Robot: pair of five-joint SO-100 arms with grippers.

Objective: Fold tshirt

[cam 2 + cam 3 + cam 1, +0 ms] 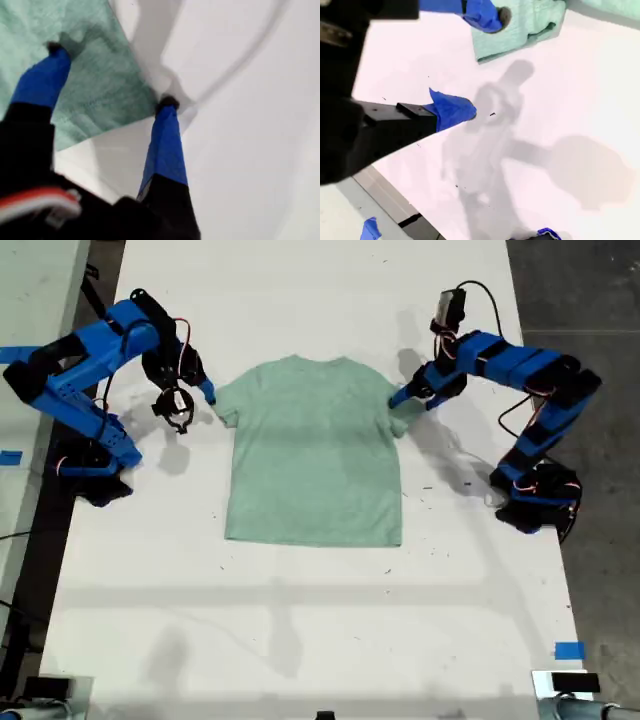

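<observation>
first gripper (111, 76) of mine is released, its jaws spread wide and clamping nothing. one blue finger (42, 80) has its dark tip pressed down on the tshirt (95, 45). the other finger (165, 135) sits at the very corner of the sleeve hem, where the cloth meets the white table (250, 150). the sleeve corner lies between the two tips, and past them the mint cloth runs on out of sight. in the exterior view this gripper (403, 397) reaches onto the sleeve at that view's right.

my second gripper (485, 64) is also released, jaws far apart with only bare table (560, 100) between them. one fingertip (492, 15) is just beside the rumpled sleeve of the tshirt (530, 25); i cannot tell whether it touches. the other fingertip (455, 110) hangs over the table, apart from the cloth. back behind this claw, past the table's edge, a scrap of blue tape (370, 229) shows. in the exterior view this gripper (205, 390) is at the tip of the sleeve on that view's left.

beyond both claws the tshirt (315, 450) lies flat and unfolded between the two arms, collar on the side farthest from the exterior camera, hem toward it, with white table (300, 640) all round.
</observation>
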